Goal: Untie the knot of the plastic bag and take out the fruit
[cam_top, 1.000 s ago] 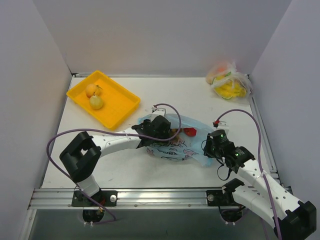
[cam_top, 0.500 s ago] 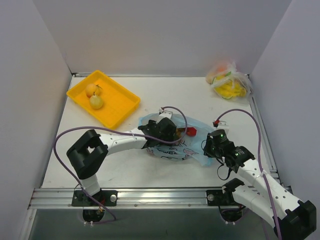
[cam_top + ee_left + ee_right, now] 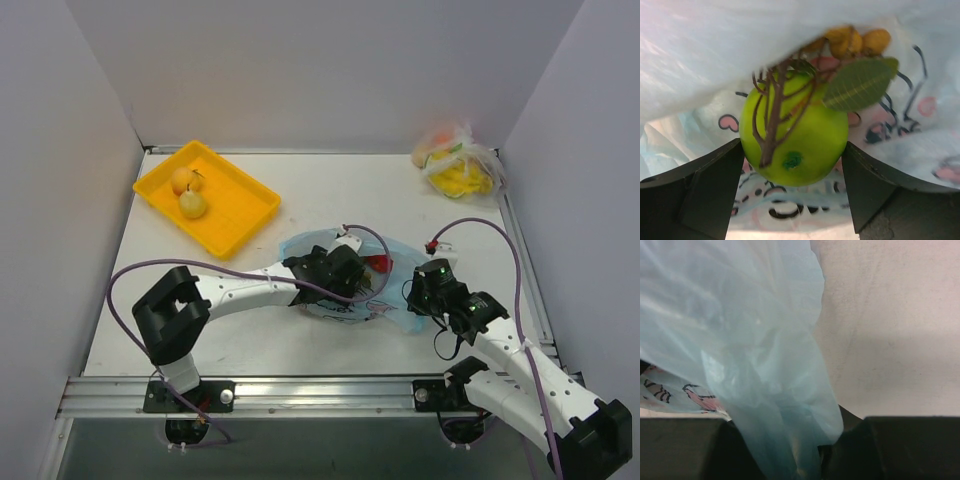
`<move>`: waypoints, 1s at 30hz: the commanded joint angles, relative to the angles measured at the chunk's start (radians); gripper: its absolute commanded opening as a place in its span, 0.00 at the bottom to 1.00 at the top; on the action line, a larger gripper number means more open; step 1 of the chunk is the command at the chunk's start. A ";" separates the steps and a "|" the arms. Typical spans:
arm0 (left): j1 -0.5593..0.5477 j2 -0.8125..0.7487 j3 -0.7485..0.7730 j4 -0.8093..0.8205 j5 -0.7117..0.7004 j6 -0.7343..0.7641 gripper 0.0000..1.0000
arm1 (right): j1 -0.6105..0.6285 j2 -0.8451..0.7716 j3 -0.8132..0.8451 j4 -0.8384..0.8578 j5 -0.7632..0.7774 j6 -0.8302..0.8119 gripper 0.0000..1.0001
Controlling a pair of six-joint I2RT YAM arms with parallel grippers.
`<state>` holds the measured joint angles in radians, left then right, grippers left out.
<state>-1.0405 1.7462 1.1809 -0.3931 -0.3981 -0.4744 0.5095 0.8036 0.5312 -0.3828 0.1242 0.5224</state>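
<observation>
While my right end effector pinches the bag by a fold, my left end effector reaches inside, clamped wide across the apple.

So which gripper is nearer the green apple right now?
Left. The left gripper is inside the plastic bag, fingers against both sides of the green apple; the right gripper pinches the bag's right edge, apart from the apple.
</observation>
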 commanded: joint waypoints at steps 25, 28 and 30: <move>0.364 -0.401 0.323 -0.158 0.200 0.080 0.70 | -0.005 0.023 0.026 -0.022 0.029 -0.007 0.20; 0.543 -0.389 0.303 -0.151 0.205 0.039 0.71 | -0.006 0.017 0.021 -0.024 0.029 -0.005 0.20; 0.658 -0.350 0.283 -0.136 0.205 0.025 0.71 | -0.006 0.016 0.018 -0.022 0.031 -0.009 0.20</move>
<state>-0.5014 1.3685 1.4750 -0.5369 -0.2058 -0.4049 0.5091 0.8165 0.5312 -0.3862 0.1272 0.5217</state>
